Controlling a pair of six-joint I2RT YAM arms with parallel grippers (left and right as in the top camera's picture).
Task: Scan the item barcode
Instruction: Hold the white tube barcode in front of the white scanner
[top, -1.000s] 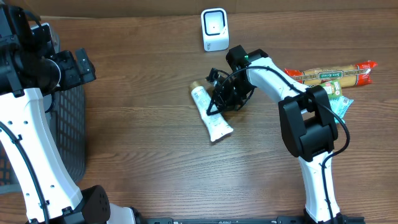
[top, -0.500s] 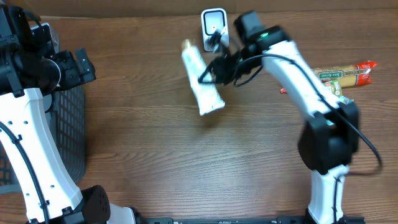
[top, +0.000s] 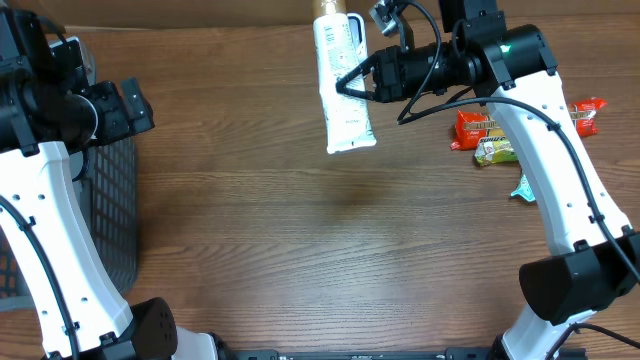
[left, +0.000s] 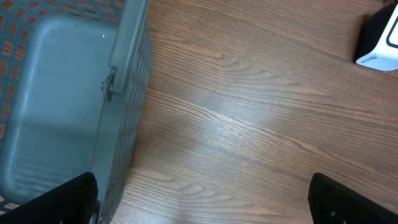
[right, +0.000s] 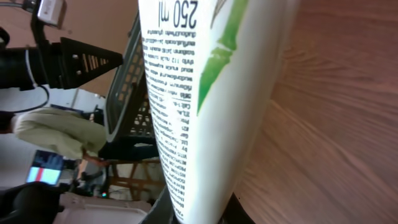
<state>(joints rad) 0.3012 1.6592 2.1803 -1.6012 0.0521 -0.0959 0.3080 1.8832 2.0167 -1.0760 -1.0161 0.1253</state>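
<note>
The item is a white tube (top: 340, 80) with black print and a green leaf mark. It hangs in the air at the back of the table, cap end at the far edge, crimped end toward me. My right gripper (top: 352, 85) is shut on its side. In the right wrist view the tube (right: 205, 93) fills the frame, and the dark fingers (right: 169, 211) clamp its lower end. From overhead the tube hides the white scanner. The left wrist view shows the scanner (left: 380, 42) at the top right corner. My left gripper (left: 205, 208) is open and empty over the wood beside the basket.
A dark mesh basket (top: 105, 200) stands at the left table edge, and its grey inside (left: 56, 93) shows in the left wrist view. Snack packets (top: 482, 135), a red-ended package (top: 586, 112) and a teal wrapper (top: 524, 186) lie at the right.
The right arm lifted the tube off the table and carried it back and up, in front of the scanner. The tube now hangs almost lengthwise. The left arm stayed put.
</note>
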